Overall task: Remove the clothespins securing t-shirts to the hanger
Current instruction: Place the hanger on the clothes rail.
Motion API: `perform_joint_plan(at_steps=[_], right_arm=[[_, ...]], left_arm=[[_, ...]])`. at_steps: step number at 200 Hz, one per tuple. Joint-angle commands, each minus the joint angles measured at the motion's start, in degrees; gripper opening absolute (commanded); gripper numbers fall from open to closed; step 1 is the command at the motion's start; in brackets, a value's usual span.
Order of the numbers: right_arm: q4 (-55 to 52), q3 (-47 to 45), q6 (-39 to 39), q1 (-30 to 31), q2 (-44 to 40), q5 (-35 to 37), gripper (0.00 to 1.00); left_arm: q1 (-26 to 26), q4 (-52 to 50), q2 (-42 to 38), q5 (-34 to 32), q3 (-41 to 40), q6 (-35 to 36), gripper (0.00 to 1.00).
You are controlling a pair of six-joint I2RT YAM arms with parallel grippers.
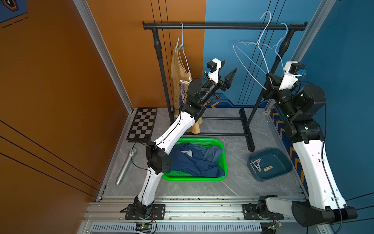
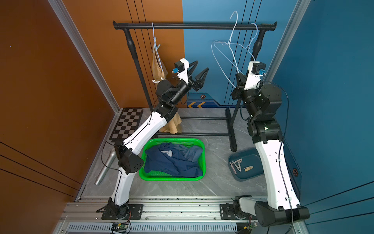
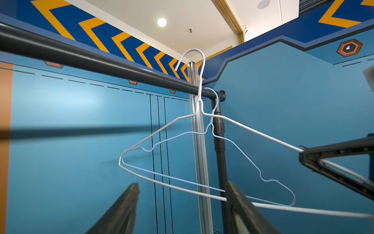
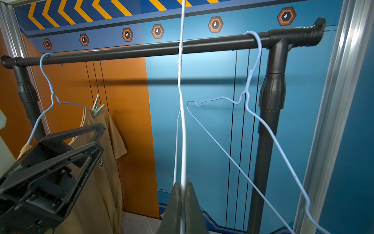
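Nearest, the green basket [image 1: 194, 179] on the surface holds the navy t-shirt [image 1: 194, 162] and the slate-blue t-shirt [image 1: 214, 152], both off their hangers. The blue tub [image 1: 280, 158] at near right holds a few freed clothespins [image 1: 255, 164]. Farther back, the left end effector [image 1: 229, 65] gapes wide and empty, and the right end effector [image 4: 182, 184] is clamped on the bare white hanger [image 4: 180, 81]. At the rail's [image 1: 222, 26] far left, the mustard t-shirt [image 4: 97, 162] hangs pinned by a pale green clothespin [image 4: 97, 106] and apparently a white clothespin [image 1: 185, 81]. The task looks roughly two-thirds done.

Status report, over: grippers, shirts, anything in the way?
Left gripper open, empty. Right gripper shut on bare white hanger. Yellow shirt hanging, green clothespin on its shoulder. Nothing in front of that clothespin.
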Motion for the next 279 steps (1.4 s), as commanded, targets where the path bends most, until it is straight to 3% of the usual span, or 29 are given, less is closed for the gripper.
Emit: perform_joint_plan(at_steps=[1, 80, 119, 162, 279], right_arm=[[2.6, 1.5, 3.2, -0.5, 1.4, -2.5, 0.0], [2.8, -3.6, 7.2, -2.3, -0.3, -5.6, 0.0], [1.2, -4.9, 5.3, -2.6, -3.0, -4.9, 0.39], [-1.6, -7.3, 3.8, -2.7, -7.5, -4.1, 0.56], [-8.7, -14.4, 3.0, -0.9, -20.9, -4.2, 0.58]], left_arm=[[0.7, 1.2, 0.8, 1.3, 1.9, -1.7, 0.69], [0.7, 1.2, -0.1, 1.7, -0.4, -1.3, 0.69], [0.4, 1.2, -1.5, 1.8, -2.0, -1.0, 0.69], [-0.5, 1.3, -5.1, 1.9, -6.0, 0.2, 0.69], [-7.0, 5.0, -22.2, -0.5, -30.4, 5.9, 0.7]])
